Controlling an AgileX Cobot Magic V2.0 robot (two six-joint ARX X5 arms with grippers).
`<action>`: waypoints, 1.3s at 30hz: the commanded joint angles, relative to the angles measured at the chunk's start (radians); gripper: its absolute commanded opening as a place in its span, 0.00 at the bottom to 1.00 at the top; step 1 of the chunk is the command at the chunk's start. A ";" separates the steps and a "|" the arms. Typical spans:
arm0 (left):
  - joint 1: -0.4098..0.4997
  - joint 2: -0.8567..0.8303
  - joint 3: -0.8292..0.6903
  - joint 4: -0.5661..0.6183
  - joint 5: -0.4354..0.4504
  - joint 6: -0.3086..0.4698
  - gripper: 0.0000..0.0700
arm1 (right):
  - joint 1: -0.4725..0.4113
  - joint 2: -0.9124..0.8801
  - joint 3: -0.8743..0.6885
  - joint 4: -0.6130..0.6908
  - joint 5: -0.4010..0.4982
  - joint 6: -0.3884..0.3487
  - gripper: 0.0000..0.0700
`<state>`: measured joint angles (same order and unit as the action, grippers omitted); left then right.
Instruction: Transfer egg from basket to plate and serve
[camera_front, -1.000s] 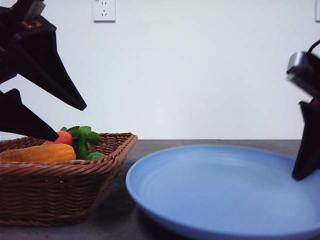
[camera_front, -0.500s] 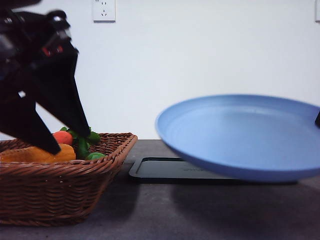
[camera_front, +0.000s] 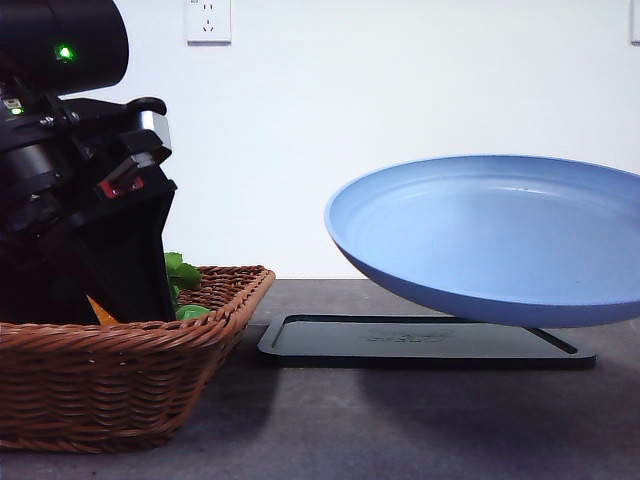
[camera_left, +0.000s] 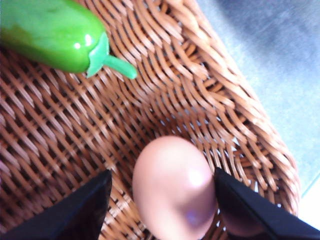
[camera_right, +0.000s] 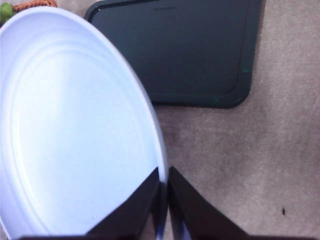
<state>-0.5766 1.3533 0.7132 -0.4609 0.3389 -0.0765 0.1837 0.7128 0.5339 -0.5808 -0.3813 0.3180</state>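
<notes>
Left gripper (camera_left: 160, 200): seen spread wide at the lower edge of the left wrist frame, one dark finger on each side of the egg; nothing is clamped, gaps are visible between fingers and egg.
Left fingers (camera_left: 75, 212): lowered onto the wicker floor of the basket; contact with the weave cannot be told.
Egg (camera_left: 174, 187): pinkish-brown, matte, lying on the basket floor at lower centre of the left wrist frame, between the fingers, close to the basket's curved wall.
Basket (camera_front: 130, 375): brown wicker, seen at lower left of the front frame, resting on the table.
Green vegetable (camera_left: 52, 32): glossy, with a short stem, lying in the basket at upper left of the left wrist frame, apart from the egg.
Leafy greens (camera_front: 180, 270): partly seen above the basket rim in the front frame, beside the left arm.
Left arm (camera_front: 75, 170): black, large at left of the front frame, reaching down into the basket.
Right gripper (camera_right: 164, 197): closed onto the plate rim, fingers nearly meeting, at lower centre of the right wrist frame.
Plate (camera_front: 490, 235): light blue, held in the air and tilted, at right of the front frame, above the tray.
Tray (camera_front: 420, 340): flat, black, lying on the table below the plate.
Table (camera_right: 240, 150): grey surface.
</notes>
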 joint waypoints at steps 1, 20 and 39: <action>-0.008 0.015 0.015 0.010 -0.001 0.013 0.59 | 0.002 0.002 0.009 0.010 -0.003 0.012 0.00; -0.004 0.015 0.044 -0.065 -0.001 0.062 0.31 | 0.002 0.004 0.009 0.010 -0.003 0.014 0.00; -0.135 0.017 0.407 -0.072 0.094 0.126 0.31 | 0.004 0.185 0.009 -0.026 -0.172 0.046 0.00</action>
<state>-0.6920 1.3551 1.1080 -0.5456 0.4252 0.0277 0.1833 0.8877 0.5339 -0.6182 -0.5384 0.3525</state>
